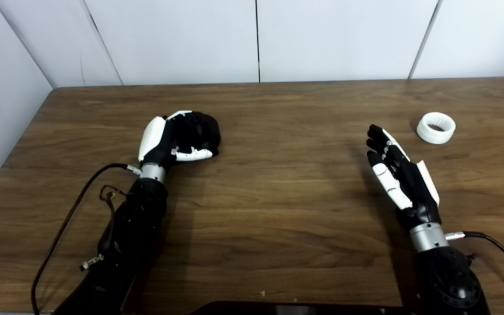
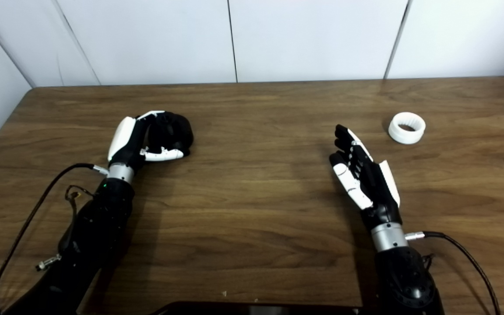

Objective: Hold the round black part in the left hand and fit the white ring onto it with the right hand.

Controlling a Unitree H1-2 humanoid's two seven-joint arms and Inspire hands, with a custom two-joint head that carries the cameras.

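Matt ribbed white ring (image 1: 436,127), matt round black part (image 1: 199,129), smooth wood-grain table (image 1: 287,197)

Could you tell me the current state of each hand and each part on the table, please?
Left hand: shut on the black part, low over the table.
Black part: gripped in the left hand.
Right hand: open, empty, short of the ring.
White ring: lying flat on the table, untouched.

Soft, even light falls from above onto my worktop (image 1: 278,183), leaving a dull sheen on the wood and faint shadows beside my arms. Both views are mildly soft, with dark parts losing detail
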